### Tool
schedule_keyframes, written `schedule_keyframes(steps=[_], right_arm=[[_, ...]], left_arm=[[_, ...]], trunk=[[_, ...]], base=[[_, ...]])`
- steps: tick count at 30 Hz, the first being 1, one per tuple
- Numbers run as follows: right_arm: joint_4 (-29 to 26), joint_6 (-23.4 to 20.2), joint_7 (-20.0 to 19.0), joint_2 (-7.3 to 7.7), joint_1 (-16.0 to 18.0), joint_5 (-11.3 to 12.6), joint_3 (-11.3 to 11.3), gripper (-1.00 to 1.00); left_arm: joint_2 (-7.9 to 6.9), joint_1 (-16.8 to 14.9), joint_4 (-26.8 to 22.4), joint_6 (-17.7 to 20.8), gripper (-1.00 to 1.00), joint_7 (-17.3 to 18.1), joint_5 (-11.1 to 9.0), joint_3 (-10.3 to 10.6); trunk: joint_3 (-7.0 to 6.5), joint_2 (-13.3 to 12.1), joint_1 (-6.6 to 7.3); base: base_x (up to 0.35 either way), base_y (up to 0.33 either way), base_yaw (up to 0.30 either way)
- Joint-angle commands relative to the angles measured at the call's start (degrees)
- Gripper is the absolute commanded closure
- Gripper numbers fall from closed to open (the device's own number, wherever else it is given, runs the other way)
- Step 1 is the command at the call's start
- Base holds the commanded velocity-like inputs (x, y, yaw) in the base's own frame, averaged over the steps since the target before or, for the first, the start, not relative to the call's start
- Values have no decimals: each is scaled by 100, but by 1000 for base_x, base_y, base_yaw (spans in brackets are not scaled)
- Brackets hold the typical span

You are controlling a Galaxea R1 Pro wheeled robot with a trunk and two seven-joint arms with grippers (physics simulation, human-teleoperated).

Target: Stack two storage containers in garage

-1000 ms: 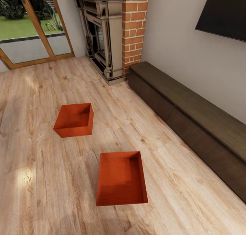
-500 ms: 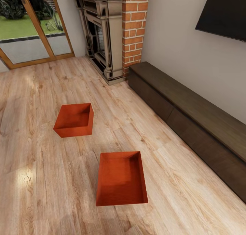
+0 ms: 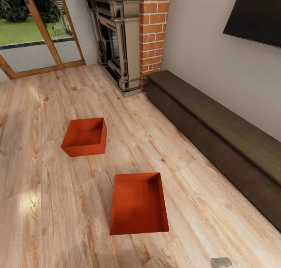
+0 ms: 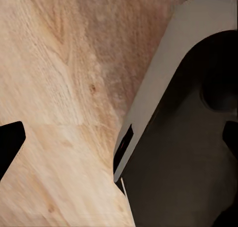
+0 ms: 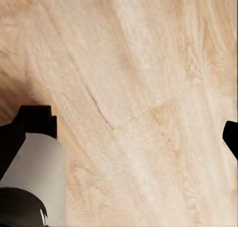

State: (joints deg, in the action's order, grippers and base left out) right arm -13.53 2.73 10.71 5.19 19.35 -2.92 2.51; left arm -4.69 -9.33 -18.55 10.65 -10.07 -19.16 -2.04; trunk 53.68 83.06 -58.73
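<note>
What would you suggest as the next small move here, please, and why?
Probably bring an arm down toward the nearer storage container. Both it and the farther container sit untouched and apart on the wood plank floor, and the wrist views show bare planks between widely spread fingertips, so nothing is gripped yet. The nearer one looks the easier reach.
</note>
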Motion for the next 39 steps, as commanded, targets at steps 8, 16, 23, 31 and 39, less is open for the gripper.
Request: schedule_keyframes(steps=[8, 16, 23, 31, 39], right_arm=[[82, 358, 249, 4, 891, -16, -27, -100], [424, 404, 272, -627, 1779, -64, -2, -100], [508, 630, 250, -1118, 1838, -82, 57, -100], [901, 836, 208, -1152, 1869, -141, 56, -100], [1033, 979, 204, -1162, 1897, -187, 39, -100]], left_arm=[[-26, -934, 213, 133, -100, -93, -37, -12], [122, -1869, 174, 463, -100, -107, -19, -14], [684, -2068, 147, 209, -100, -107, 52, 29], [1016, -2091, 140, -491, -100, -101, 608, 62], [1407, -2093, -161, -729, -100, -100, 2049, 63]], trunk=[[4, 2, 0], [4, 2, 0], [4, 2, 0], [4, 2, 0], [4, 2, 0]], base=[[0, 0, 0], [0, 0, 0], [0, 0, 0], [0, 0, 0], [0, 0, 0]])
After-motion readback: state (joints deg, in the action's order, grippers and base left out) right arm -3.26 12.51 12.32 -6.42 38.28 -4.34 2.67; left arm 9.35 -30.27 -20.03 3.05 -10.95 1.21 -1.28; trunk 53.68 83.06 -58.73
